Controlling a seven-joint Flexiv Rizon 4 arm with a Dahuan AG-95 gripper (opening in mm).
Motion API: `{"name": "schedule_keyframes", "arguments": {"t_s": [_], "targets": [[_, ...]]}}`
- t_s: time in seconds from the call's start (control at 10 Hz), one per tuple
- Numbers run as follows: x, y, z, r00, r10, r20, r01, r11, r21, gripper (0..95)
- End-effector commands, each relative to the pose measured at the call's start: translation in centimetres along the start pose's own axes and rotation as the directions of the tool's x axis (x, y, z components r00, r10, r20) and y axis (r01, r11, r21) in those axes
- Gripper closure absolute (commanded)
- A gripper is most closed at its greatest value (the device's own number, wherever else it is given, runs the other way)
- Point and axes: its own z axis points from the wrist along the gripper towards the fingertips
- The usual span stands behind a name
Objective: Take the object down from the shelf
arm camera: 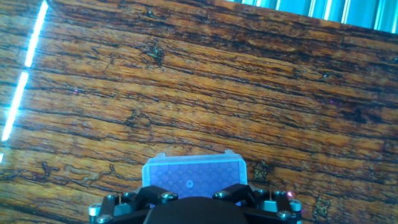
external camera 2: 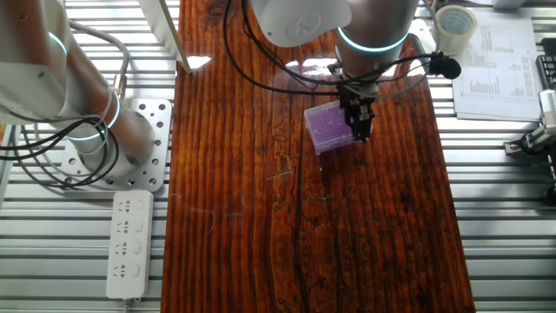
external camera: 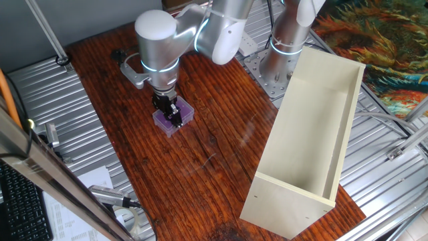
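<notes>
Dark wood planks make up the table (external camera: 200, 167), ringed by ribbed metal. Left of centre in one fixed view, the gripper (external camera: 171, 112) stands straight down over the purple box (external camera: 173, 117), which appears to rest on the wood, well apart from the shelf (external camera: 314, 140) at the right, whose open face shows nothing inside. The jaws straddle the box, but whether they pinch it I cannot tell. By my reading, the taking-down is nearly done; little but withdrawal remains.

Bare tabletop (external camera: 200, 167) all round purple box (external camera: 175, 115); shelf (external camera: 314, 127) well apart, nr table edge.
</notes>
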Motion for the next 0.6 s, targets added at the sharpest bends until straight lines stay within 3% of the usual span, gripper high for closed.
{"name": "schedule_keyframes", "arguments": {"t_s": [0.1,0.6], "targets": [[-0.02,0.04,0.04,1.0,0.0,-0.009,0.0,1.0,-0.001,76.0],[0.0,0.04,0.33,1.0,0.0,-0.013,0.0,1.0,0.0,76.0]]}}
